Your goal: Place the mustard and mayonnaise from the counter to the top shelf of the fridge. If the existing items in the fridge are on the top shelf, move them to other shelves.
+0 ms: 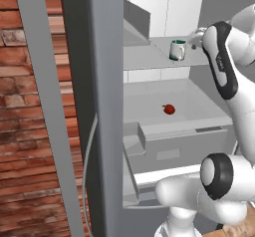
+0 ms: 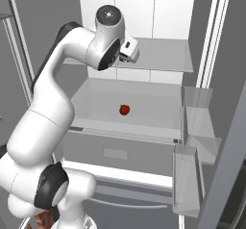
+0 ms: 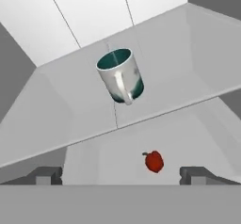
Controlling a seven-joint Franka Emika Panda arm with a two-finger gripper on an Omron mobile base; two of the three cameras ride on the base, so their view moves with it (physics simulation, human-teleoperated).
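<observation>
The white arm (image 2: 53, 103) bends up from its base and reaches forward, its jaws spread wide apart.

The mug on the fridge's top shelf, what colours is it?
The mug is mostly white outside, with a teal-green rim and base and a white handle, dark teal inside; the hand view shows it best.

The top shelf (image 1: 149, 57), a pale grey panel in the fridge (image 2: 144, 11), carries the mug (image 1: 178, 50), upright near its front edge, handle toward the hand camera. On the wider lower shelf (image 1: 199, 106) lies the red fruit (image 1: 169, 109), seemingly well apart from the walls.
</observation>
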